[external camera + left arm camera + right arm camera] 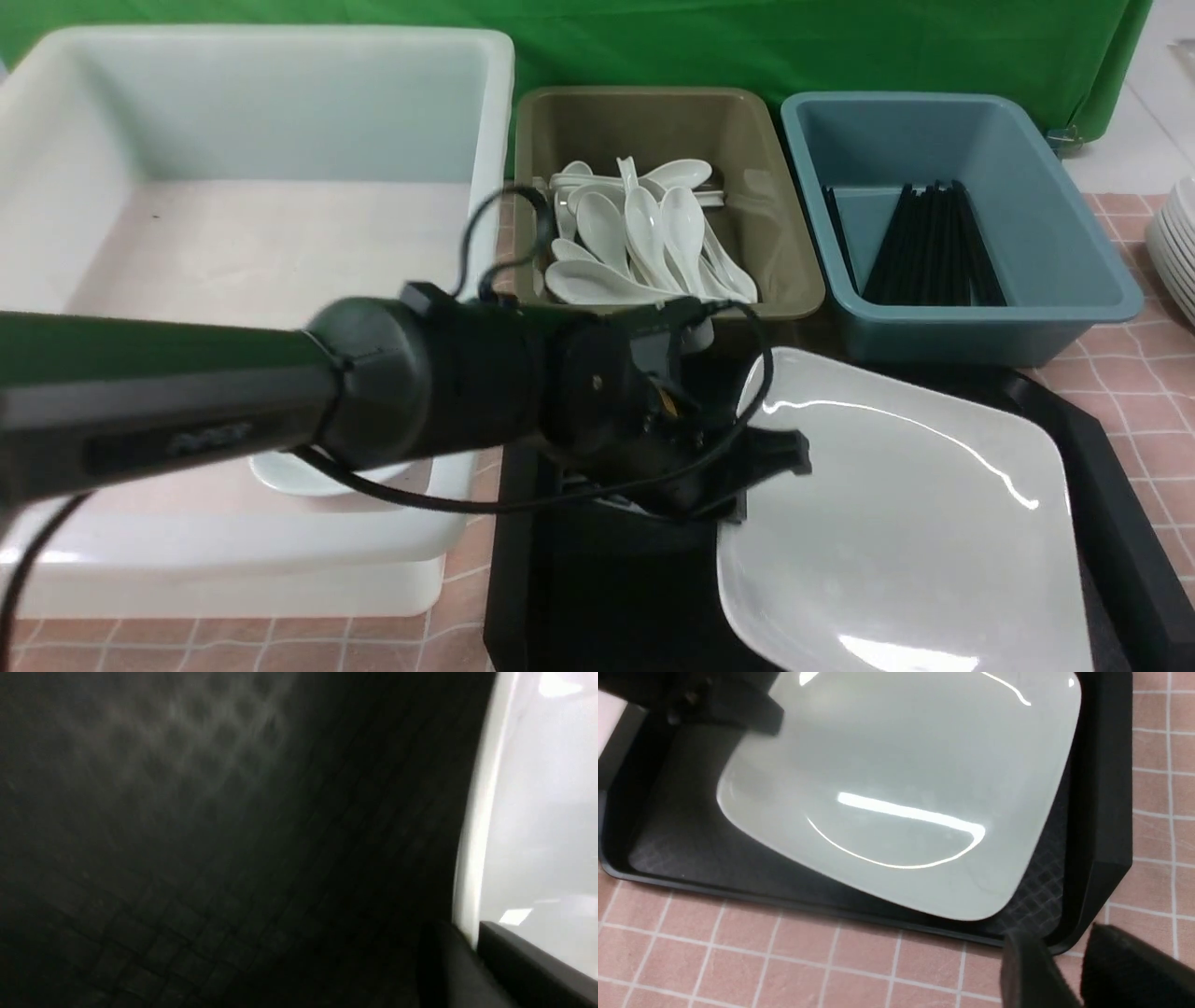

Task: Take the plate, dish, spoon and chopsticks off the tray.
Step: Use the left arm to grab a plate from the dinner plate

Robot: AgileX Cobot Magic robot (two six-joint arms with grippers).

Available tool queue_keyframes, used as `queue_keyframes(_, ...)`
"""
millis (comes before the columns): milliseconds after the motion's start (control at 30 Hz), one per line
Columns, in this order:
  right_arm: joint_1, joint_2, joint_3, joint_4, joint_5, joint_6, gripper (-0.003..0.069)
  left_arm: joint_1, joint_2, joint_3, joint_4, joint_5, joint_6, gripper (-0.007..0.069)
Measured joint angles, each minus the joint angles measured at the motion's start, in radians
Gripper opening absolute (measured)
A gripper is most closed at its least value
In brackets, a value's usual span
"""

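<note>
since your left gripper is pinched shut on only the thin left rim of the large white plate, which sits on the black tray, a quick lift could let the glossy plate pivot and slip.

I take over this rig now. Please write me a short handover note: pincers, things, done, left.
Left pincer: shut on the plate, at its left rim; plate not yet off the tray.
Right pincer: open, empty, beside a tray corner.
Done: dish in the white tub; spoons in the olive bin, chopsticks in the blue bin, none seen on the tray.
Left: carry the plate off the tray.
</note>
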Motion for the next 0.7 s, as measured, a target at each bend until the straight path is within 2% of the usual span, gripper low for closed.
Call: queue_keyframes(700, 0.0, 0.0, 0.0, 0.0, 0.0, 0.0, 0.0239, 0.011, -0.256, 0.009, 0.026, 0.012, 0.042, 0.0022)
